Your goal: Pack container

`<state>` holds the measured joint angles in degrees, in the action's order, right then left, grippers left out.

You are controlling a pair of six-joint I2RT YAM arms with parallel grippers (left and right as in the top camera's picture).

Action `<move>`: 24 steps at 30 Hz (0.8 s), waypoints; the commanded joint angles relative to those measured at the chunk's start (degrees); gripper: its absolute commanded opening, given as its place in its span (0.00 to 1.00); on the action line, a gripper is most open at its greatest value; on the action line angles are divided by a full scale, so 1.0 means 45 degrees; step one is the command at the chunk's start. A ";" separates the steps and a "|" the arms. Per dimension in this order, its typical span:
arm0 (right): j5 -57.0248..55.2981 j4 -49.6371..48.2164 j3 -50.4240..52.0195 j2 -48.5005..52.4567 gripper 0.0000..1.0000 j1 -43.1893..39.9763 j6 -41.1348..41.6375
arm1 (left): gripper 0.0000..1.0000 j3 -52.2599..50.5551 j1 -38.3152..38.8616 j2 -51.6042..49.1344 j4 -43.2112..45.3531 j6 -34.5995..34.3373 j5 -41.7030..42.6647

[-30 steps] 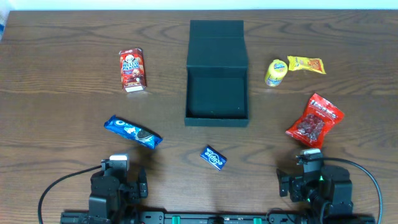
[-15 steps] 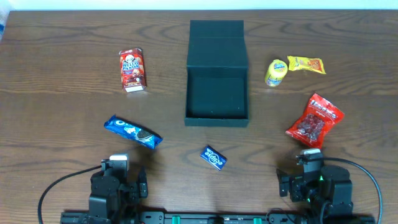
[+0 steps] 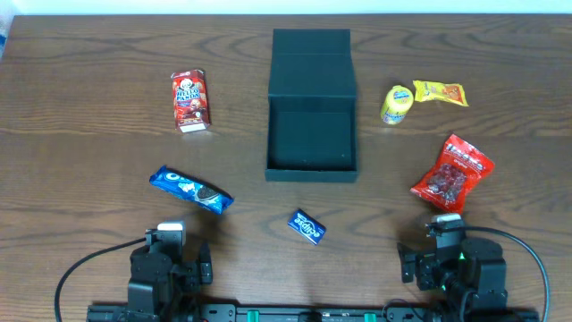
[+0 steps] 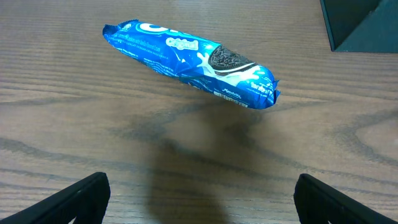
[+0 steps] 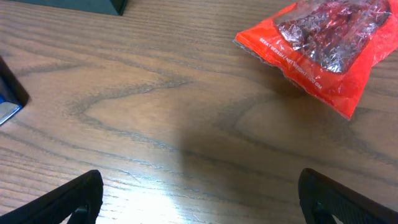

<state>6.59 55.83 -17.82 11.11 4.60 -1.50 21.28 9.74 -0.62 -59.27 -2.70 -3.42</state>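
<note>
The container [image 3: 311,139] is a dark, shallow square box in the middle of the table. Its flap lid lies open toward the back and nothing is inside. One corner of it shows in the left wrist view [image 4: 364,25]. My left gripper [image 4: 202,199] stands open near the front edge, with only bare wood between its fingers. A blue Oreo packet [image 4: 189,62] lies just ahead of it. My right gripper [image 5: 202,199] is open too and holds nothing. A red snack bag [image 5: 326,50] lies ahead of it, to the right.
A red cookie box [image 3: 191,100] lies at the back left. A small blue packet [image 3: 307,226] sits in front of the container. A yellow round snack [image 3: 396,104] and a yellow packet [image 3: 440,92] lie at the back right.
</note>
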 commanded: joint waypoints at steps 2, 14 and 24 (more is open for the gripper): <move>-0.0131 0.0015 0.0083 -0.0102 0.99 -0.0136 0.0126 | 0.95 -0.0418 -0.0087 0.0092 -0.0257 0.0228 -0.0136; -0.0131 -0.0345 0.0058 -0.0044 0.99 -0.0136 0.0131 | 0.95 -0.0418 -0.0087 0.0092 -0.0257 0.0228 -0.0136; -0.0136 -0.2050 -0.2390 0.1991 0.99 -0.0136 0.0126 | 0.96 -0.0418 -0.0087 0.0092 -0.0257 0.0233 -0.0136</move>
<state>6.42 47.05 -22.81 16.97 4.60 -1.50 21.26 9.74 -0.62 -59.24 -2.70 -3.44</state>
